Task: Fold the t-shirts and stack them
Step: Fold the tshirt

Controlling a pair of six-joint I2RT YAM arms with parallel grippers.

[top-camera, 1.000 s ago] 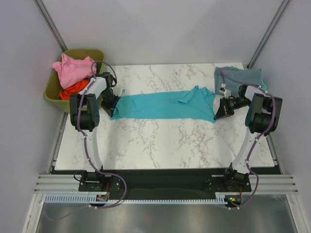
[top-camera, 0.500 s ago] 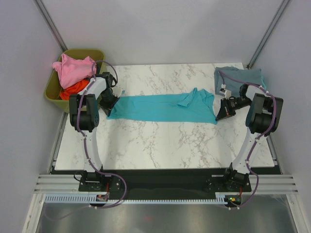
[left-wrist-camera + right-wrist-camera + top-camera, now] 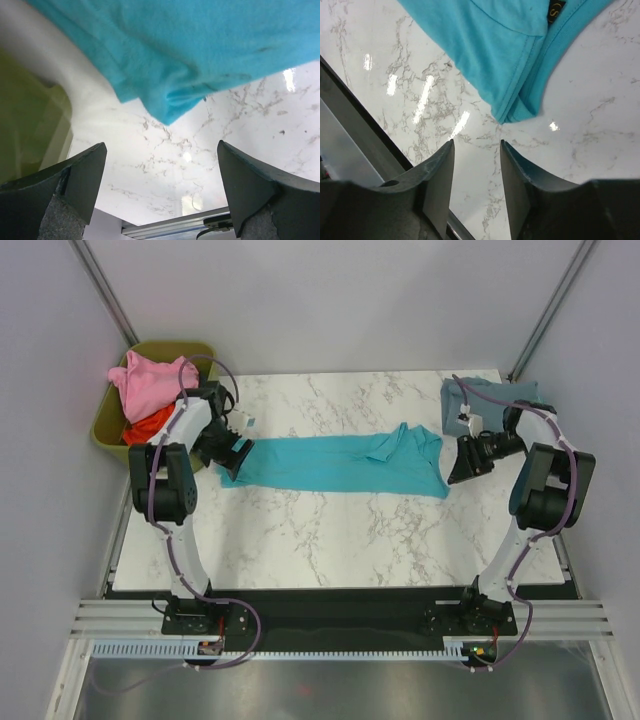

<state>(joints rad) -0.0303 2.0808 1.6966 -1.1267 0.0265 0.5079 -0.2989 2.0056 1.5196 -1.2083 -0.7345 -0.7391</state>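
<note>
Top external view: the orange-red shirt shows only as a small patch in the bin, covered by the pink shirt above and the left arm beside it. The right arm crosses the grey-blue shirt at the far right corner of the table, so its fold cannot be judged. In the left wrist view the upper left area is blurred.

Left gripper: jaws spread wide, nothing between them, no contact with cloth. Right gripper: jaws partly apart, a narrow gap, nothing held.

The teal shirt lies flat as a long band across the middle of the table, between the two grippers. In the left wrist view its folded corner lies ahead of the open fingers, on the marble and clear of them. In the right wrist view its collar end lies just ahead of the gap, near the fingertips but apart from them. A small collar label is visible; its print is too small to read reliably.
</note>
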